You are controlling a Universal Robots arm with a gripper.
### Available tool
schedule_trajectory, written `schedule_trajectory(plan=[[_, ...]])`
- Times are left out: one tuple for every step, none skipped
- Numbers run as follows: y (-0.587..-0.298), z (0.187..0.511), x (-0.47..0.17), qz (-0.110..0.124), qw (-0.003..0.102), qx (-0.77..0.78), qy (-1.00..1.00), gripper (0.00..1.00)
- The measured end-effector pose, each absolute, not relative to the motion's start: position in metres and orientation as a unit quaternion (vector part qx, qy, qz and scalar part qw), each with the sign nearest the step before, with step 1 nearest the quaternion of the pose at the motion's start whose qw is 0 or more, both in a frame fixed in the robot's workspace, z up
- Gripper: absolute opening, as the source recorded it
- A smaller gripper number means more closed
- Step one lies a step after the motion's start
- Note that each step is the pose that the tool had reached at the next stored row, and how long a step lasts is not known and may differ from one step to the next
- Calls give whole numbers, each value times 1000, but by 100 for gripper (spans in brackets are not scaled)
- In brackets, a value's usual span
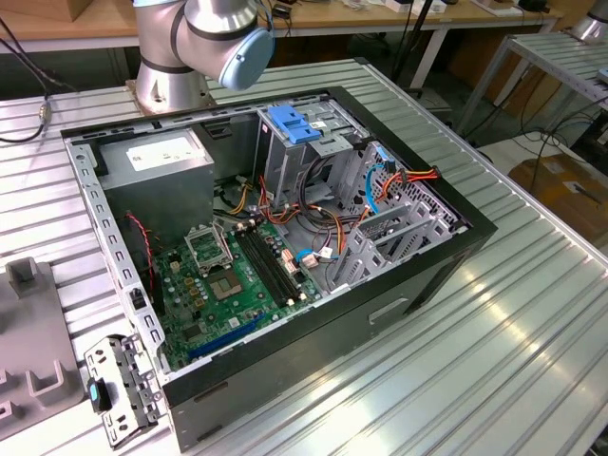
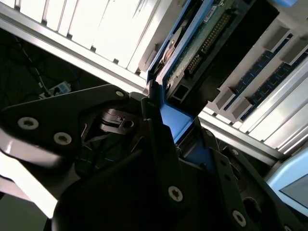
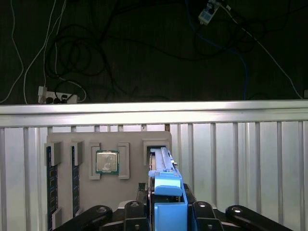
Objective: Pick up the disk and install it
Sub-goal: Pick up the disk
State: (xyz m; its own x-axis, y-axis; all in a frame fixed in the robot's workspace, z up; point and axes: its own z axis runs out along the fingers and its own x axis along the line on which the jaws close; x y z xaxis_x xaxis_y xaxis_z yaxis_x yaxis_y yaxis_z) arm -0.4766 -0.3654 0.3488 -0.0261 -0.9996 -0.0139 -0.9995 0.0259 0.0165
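In the exterior view the arm [image 1: 204, 38] is running off the frame's edge just past its base and one blue-capped joint, so its far links are being cut off. A grey tray [image 1: 28, 366] is likewise being clipped at the exterior view's left. In the second wrist view the end effector's [image 2: 175, 122] dark body is blocking much of the scene. Whether the disk's [image 2: 192, 48] far end is sitting in its slot or lifting clear of it is hard to make out.

In the first wrist view the end effector [image 3: 166, 197] is hanging over the tray [image 3: 130, 192] on the slatted tabletop [image 3: 240, 159], with dark floor and loose cables lying beyond the tabletop's edge. Its two fingers are pressing in on either side of the disk's bright blue carrier, clenched on it. The disk [image 3: 162, 166] is standing on edge, reaching from between the fingers to a slot in the tray. Its green circuit board and connector pins are showing in the second wrist view.

On the tray, off to one side of the end effector, one processor chip [image 3: 107, 161] is lying in a pocket just beside the disk's slot. Two memory modules [image 3: 49, 178] are standing farther out. One open computer case [image 1: 285, 237] is sitting on the tabletop in the exterior view.
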Motion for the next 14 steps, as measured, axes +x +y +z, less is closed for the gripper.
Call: schedule_trajectory(plan=[[-365,350,-477,-11,1,698,-716,37],[-365,351,-477,-11,1,698,-716,37],[-365,351,-477,-11,1,698,-716,37],[-365,351,-477,-11,1,698,-716,37],[-365,351,-477,-11,1,698,-716,37],[-365,352,-477,-11,1,698,-716,37],[-365,352,-477,-11,1,698,-716,37],[-365,352,-477,-11,1,698,-716,37],[-365,352,-477,-11,1,698,-716,37],[-365,352,-477,-11,1,698,-716,37],[-365,352,-477,-11,1,698,-716,37],[-365,352,-477,-11,1,698,-716,37],[-365,352,-477,-11,1,698,-716,37],[-365,353,-477,-11,1,698,-716,37]])
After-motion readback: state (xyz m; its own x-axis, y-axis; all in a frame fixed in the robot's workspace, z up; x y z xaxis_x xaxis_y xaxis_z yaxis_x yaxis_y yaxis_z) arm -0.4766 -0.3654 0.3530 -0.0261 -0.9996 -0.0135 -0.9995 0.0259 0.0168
